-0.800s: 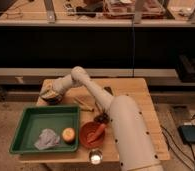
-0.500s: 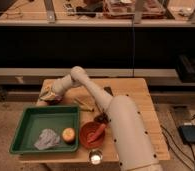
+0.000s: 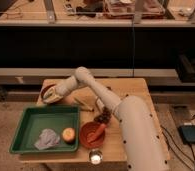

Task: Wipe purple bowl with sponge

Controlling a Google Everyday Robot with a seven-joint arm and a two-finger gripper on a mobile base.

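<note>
A round bowl (image 3: 46, 93) stands at the table's back left corner, just behind the green tray; it looks dark with a pale inside, and its colour is hard to tell. My gripper (image 3: 51, 94) reaches across the table from the right and sits in or right over the bowl's mouth. A pale patch at the gripper could be the sponge, but I cannot tell.
A green tray (image 3: 26, 141) at the front left holds a grey cloth (image 3: 47, 139) and an orange fruit (image 3: 68, 134). A red bowl (image 3: 86, 139) with a red utensil stands beside it. A small white cup (image 3: 95, 158) is at the front edge. Wooden sticks (image 3: 84, 104) and a dark object (image 3: 104, 116) lie mid-table.
My gripper has shifted slightly to the right at the bowl. Nothing else has moved.
</note>
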